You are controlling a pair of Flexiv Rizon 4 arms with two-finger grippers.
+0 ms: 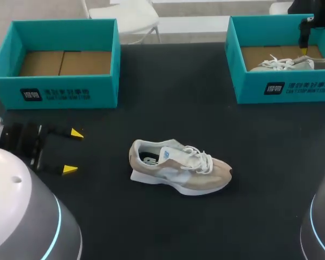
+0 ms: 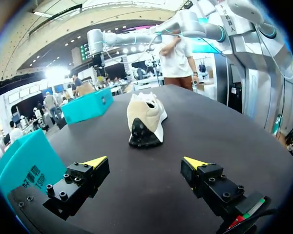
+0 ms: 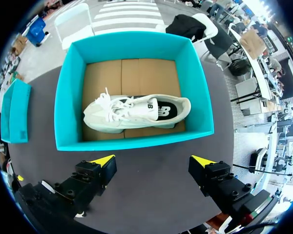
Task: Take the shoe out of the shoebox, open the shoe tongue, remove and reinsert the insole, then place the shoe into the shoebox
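Resting upright, the shoe lies well ahead of the left tool.

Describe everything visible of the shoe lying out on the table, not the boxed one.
The shoe is a low sneaker with tan suede-like toe and heel panels, pale sides, white laces and a white sole with dark tread at the heel. It stands upright on the black table, heel toward the open left gripper, toe away from it. Its opening shows a dark inside. Only the table touches it.
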